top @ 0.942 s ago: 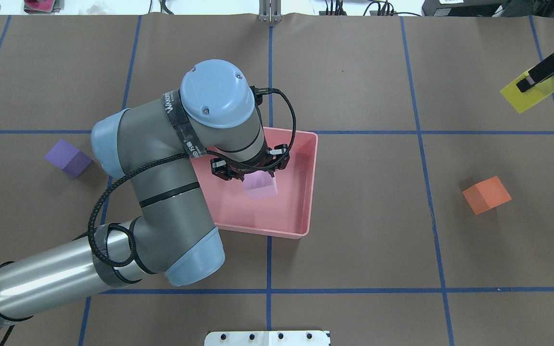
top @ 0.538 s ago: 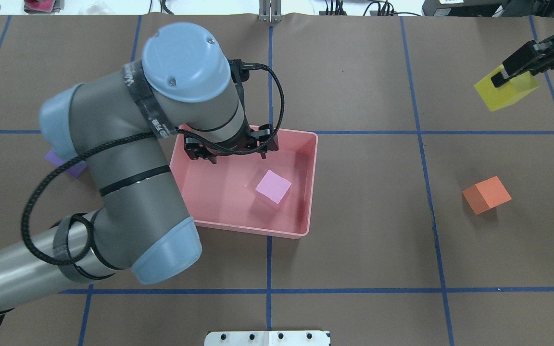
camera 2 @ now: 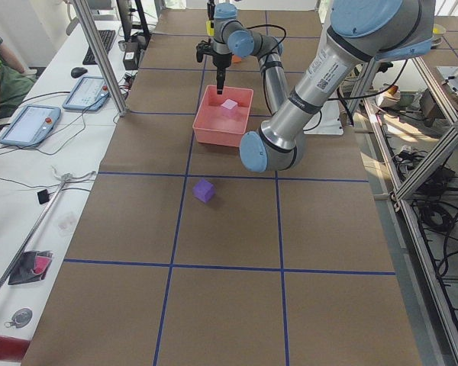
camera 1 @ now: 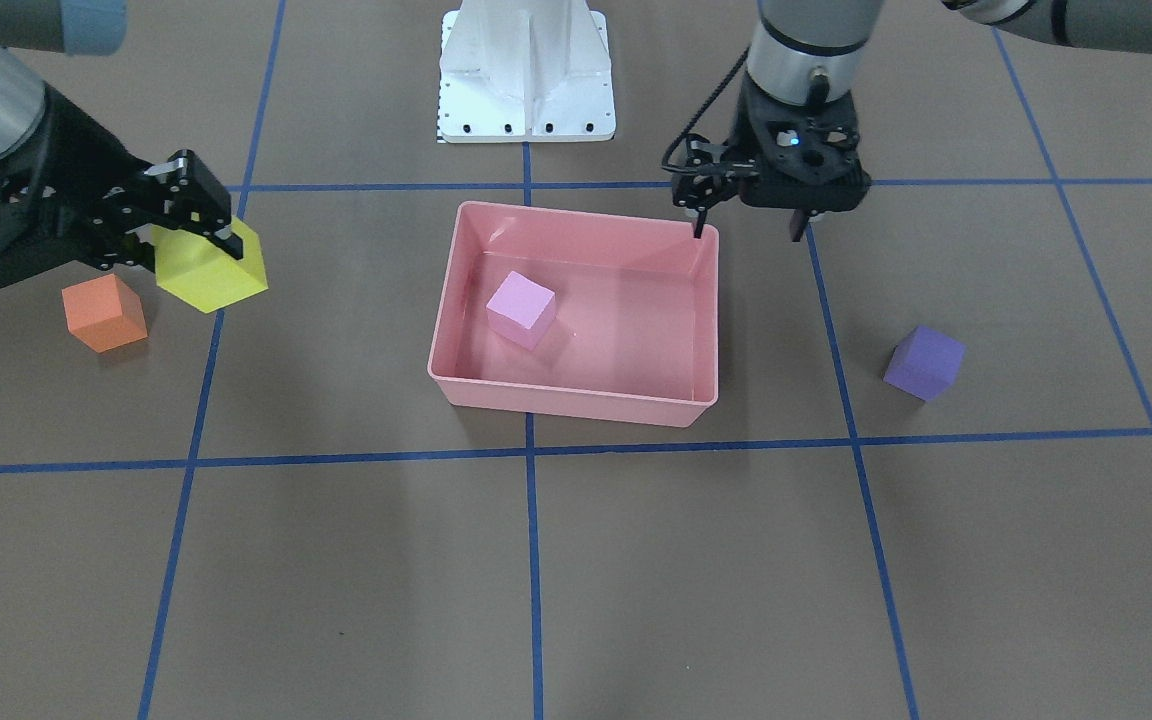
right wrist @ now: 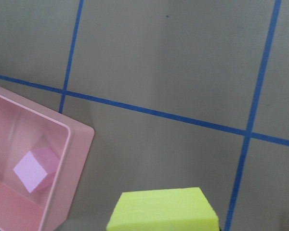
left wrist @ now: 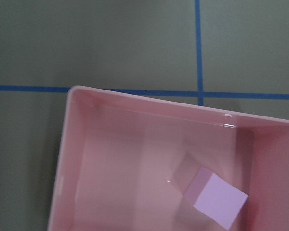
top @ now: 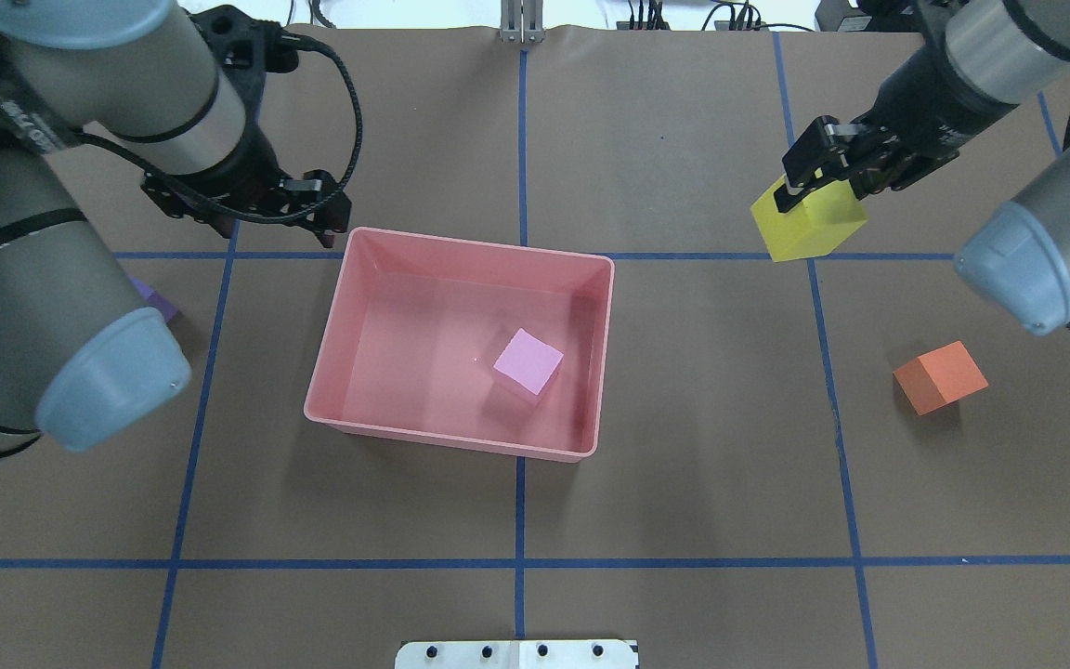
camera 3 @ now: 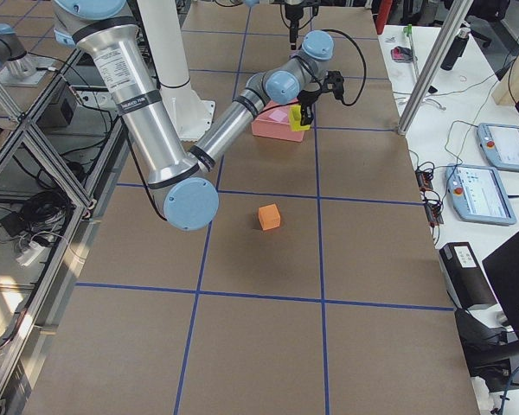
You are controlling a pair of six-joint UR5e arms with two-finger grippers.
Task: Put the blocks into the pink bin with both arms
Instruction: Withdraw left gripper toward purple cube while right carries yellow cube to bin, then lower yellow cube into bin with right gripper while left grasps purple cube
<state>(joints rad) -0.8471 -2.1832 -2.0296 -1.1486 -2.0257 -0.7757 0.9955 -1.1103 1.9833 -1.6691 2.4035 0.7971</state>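
Yellow block (top: 810, 232) nearer pink bin (top: 479, 245)

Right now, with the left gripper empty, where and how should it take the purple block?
Grip the purple block by two opposite side faces, coming straight down. It sits flat on the table with every side free, but turned off the blue grid lines, so the left gripper should probably rotate to match.

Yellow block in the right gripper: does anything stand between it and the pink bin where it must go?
Nothing visible does. Only bare table lies between the yellow block, held by the right gripper, and the pink bin. The orange block sits off to the side.
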